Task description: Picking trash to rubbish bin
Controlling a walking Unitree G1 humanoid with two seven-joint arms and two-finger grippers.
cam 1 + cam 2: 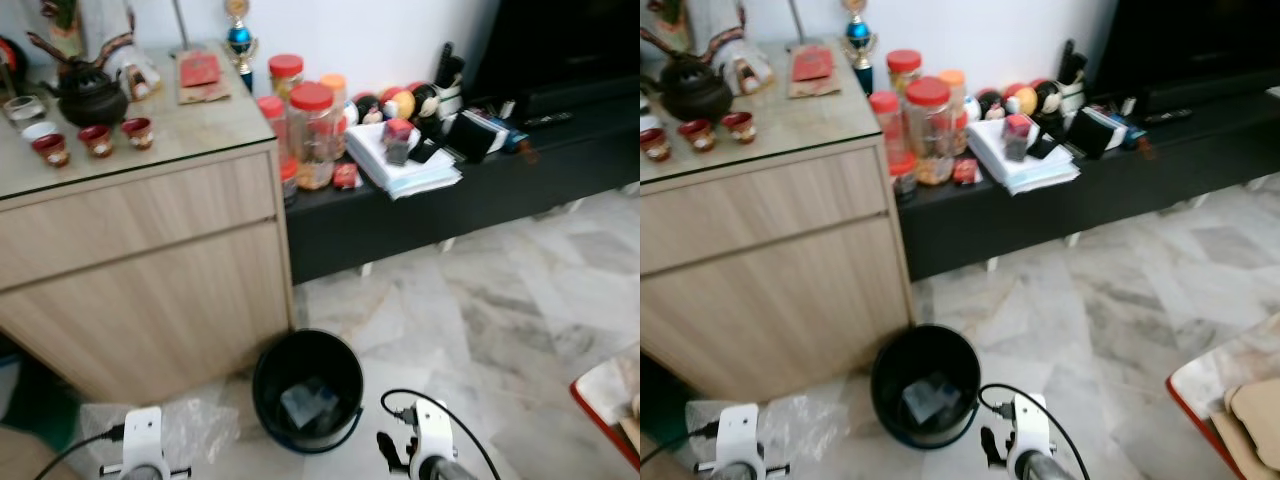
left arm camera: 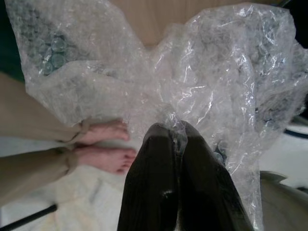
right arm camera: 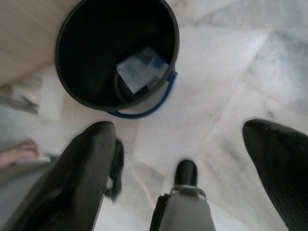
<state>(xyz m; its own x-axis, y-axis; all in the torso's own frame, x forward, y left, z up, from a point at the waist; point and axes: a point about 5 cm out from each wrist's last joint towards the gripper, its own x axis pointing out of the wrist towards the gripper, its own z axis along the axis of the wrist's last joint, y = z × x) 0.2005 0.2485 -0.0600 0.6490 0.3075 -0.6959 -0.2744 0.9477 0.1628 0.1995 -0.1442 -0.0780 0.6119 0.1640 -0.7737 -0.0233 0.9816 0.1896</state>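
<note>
1. My left gripper [image 2: 178, 144] has its jaws closed tight on a crumpled sheet of clear bubble wrap [image 2: 192, 86], pinched between the two black fingers [image 2: 154, 183].
2. In the head views that bubble wrap [image 1: 190, 430] lies low at about 8 o'clock from the black rubbish bin [image 1: 272, 362], just beside it on the floor side of the wooden cabinet [image 1: 150, 290].
3. Beyond the wrap, in my left wrist view, a person's bare feet [image 2: 108, 147] stand on the pale floor, with beige trouser legs above them.
4. My right gripper [image 3: 187, 144] hangs with its jaws spread wide and holds nothing; the bin [image 3: 77, 96] sits just past its fingertips on the marble floor [image 3: 231, 62].
5. Inside the bin lies a pale, bluish piece of packaging [image 3: 142, 70], and a blue handle [image 3: 144, 111] hangs down along the rim's outer side.
6. At 11 o'clock from the bin, the cabinet's top carries a dark teapot [image 1: 90, 95] and small red cups [image 1: 97, 140].
7. At 1 o'clock, a low black desk [image 1: 480, 195] holds red-lidded jars [image 1: 312, 130] and a stack of papers [image 1: 400, 165].
</note>
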